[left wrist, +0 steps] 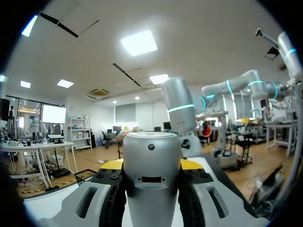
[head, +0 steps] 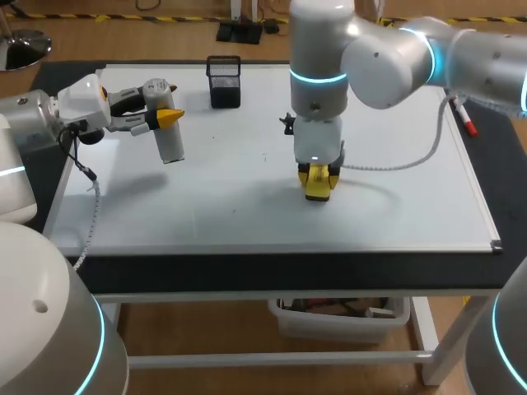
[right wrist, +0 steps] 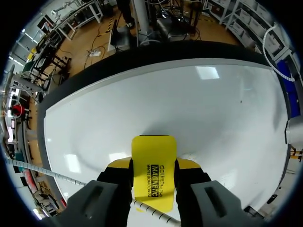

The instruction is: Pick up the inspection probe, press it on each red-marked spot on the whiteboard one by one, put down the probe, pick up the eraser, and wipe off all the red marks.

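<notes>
Right claw (head: 318, 177), clamped on the eraser (right wrist: 153, 165), holds it felt-down on the whiteboard (head: 247, 197) beneath; left claw (head: 158, 118) clamps the probe (head: 170, 141).

Table (head: 247, 273) bears whiteboard (head: 239, 206), mesh cup (head: 224, 82), perhaps a marker (head: 467, 122).

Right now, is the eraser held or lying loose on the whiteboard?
Held: the right gripper is shut on the eraser, a finger against each side.
</notes>
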`<state>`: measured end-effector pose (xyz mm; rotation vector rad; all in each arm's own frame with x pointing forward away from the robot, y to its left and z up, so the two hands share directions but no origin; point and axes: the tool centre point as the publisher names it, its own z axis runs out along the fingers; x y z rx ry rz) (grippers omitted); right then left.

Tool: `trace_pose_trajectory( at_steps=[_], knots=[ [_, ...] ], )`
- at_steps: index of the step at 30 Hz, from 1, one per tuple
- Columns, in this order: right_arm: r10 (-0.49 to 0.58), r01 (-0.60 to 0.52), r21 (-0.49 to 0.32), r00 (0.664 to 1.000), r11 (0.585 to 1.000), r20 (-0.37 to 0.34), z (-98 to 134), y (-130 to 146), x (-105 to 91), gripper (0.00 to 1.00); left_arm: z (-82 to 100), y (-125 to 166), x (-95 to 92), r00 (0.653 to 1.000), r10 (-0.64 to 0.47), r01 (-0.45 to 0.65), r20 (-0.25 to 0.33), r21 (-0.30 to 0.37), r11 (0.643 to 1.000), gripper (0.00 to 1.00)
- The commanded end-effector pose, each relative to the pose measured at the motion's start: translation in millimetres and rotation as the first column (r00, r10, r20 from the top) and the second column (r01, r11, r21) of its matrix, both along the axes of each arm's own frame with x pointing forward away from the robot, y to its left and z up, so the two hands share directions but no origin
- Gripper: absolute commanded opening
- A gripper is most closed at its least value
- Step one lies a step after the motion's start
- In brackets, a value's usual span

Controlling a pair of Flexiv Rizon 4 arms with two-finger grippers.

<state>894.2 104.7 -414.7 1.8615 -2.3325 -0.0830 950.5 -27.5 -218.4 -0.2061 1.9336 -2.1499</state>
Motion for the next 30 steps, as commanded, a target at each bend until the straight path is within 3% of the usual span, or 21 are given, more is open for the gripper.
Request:
trace_pose_trajectory(
  at_steps=[1, 7, 24, 30],
  knots=[
    [0.036, -0.035, -0.015, 0.999, 0.999, 0.018, 30.2, -9.8, 6.0, 0.0, -0.5, -0.3, 0.3, 1.0, 0.0, 0.0, 0.004, -0.003, 1.0, 0.0],
    [0.008, -0.007, -0.006, 0.997, 1.0, 0.082, 55.2, -19.7, 27.2, 0.0, -0.5, -0.3, 0.3, 1.0, 0.0, 0.0, 0.004, -0.003, 1.0, 0.0],
    [0.004, -0.003, -0.004, 0.997, 1.0, 0.077, 52.4, -19.5, 28.6, 0.0, -0.5, -0.3, 0.3, 1.0, 0.0, 0.0, 0.004, -0.003, 1.0, 0.0],
    [0.012, -0.012, 0.0, 0.994, 1.0, 0.112, 45.9, -20.9, 72.5, 0.0, -0.5, -0.3, 0.3, 1.0, 0.0, 0.0, 0.004, -0.003, 1.0, 0.0]
  ],
)
